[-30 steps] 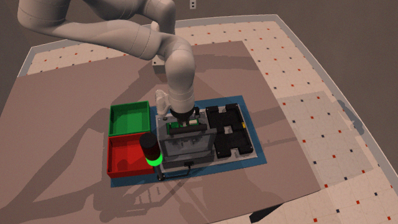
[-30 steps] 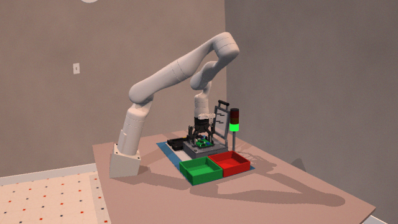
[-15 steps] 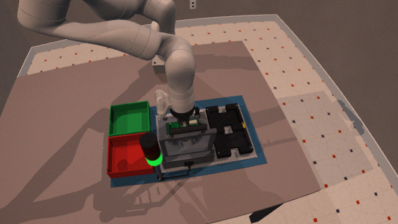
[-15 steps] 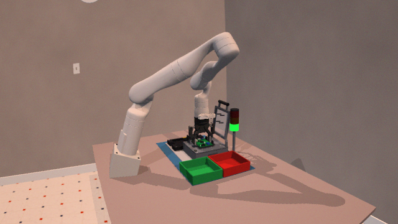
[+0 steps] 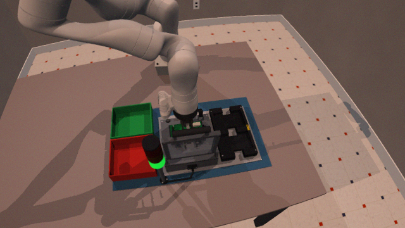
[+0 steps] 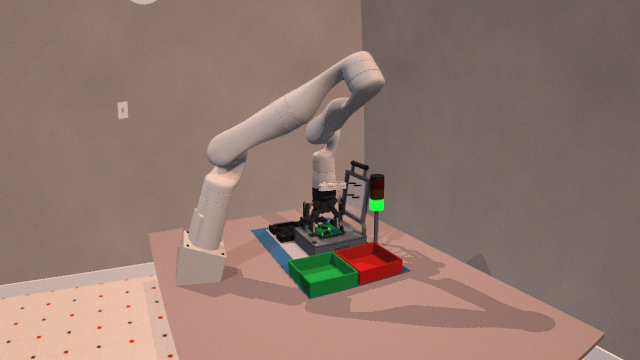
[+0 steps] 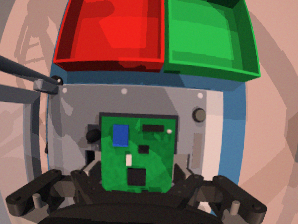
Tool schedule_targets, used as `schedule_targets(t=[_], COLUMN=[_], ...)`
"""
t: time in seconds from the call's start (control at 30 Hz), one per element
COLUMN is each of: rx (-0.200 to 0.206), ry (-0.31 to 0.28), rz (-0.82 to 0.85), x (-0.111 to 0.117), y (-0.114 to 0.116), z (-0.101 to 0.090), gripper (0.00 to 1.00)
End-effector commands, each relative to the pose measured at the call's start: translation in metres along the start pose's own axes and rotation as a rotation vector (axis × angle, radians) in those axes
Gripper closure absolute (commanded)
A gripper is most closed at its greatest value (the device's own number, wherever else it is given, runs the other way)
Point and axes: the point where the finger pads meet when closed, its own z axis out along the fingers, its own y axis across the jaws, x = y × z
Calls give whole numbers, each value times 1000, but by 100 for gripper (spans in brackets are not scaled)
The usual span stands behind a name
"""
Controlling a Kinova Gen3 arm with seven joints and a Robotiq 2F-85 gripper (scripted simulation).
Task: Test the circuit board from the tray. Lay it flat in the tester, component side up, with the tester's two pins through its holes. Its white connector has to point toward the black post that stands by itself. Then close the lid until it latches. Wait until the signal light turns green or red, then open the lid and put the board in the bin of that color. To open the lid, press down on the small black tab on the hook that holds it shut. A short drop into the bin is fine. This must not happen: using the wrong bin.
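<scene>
Pinkish-brown desk (image 5: 63, 95) (image 6: 260, 325), grey-brown walls. Tool (image 5: 186, 123) (image 6: 326, 226) (image 7: 137, 171) nearly wide open, gripping nothing, astride circuit board (image 5: 177, 127) (image 6: 330, 230) (image 7: 112, 165) in open tester (image 5: 166, 126) (image 6: 310, 243) (image 7: 75, 110), nearer desk's right edge from top. Lamp (image 5: 157, 163) (image 6: 376, 205) green.

No visible change from 1.0 s ago to now in the 2 comparable views.
</scene>
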Motion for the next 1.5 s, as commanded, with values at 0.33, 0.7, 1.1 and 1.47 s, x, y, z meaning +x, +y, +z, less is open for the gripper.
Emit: schedule_targets(t=[0.33, 0.7, 1.1, 1.47], rx=[3, 3, 3, 3], ry=[1, 1, 1, 1], rz=[1, 1, 1, 1], x=[1, 1, 1, 1], y=[-1, -1, -1, -1], z=[-4, -4, -4, -4], gripper=[13, 13, 17, 20])
